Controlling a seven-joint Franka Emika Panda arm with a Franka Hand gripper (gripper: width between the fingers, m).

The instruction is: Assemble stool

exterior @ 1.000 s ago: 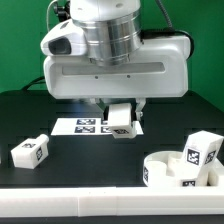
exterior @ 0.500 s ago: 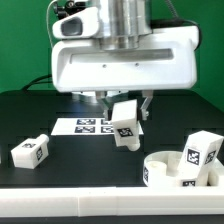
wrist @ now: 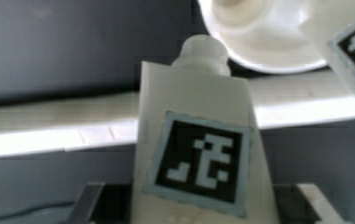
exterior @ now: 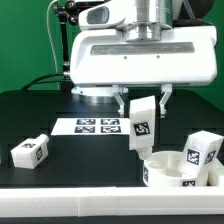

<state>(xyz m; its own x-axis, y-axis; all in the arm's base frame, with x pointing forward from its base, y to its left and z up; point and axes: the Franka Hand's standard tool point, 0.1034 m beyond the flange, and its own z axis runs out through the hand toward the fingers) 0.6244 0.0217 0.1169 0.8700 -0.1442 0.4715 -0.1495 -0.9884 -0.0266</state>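
My gripper (exterior: 142,101) is shut on a white blocky stool leg (exterior: 141,124) with a square tag. The leg hangs nearly upright above the table, just left of the round white seat (exterior: 157,170) at the exterior view's right. A second leg (exterior: 203,152) stands on the seat. A third leg (exterior: 31,151) lies on the table at the exterior view's left. In the wrist view the held leg (wrist: 195,130) fills the middle, with my fingers (wrist: 96,195) on either side of it, its peg end pointing at the seat (wrist: 277,35).
The marker board (exterior: 98,127) lies flat on the black table behind the held leg. A white L-shaped rail (wrist: 67,128) crosses the wrist view under the leg. A green wall stands behind the arm.
My gripper has risen and moved toward the exterior view's right with the leg, from over the marker board to beside the seat. The leg has turned from lying tilted to nearly upright.
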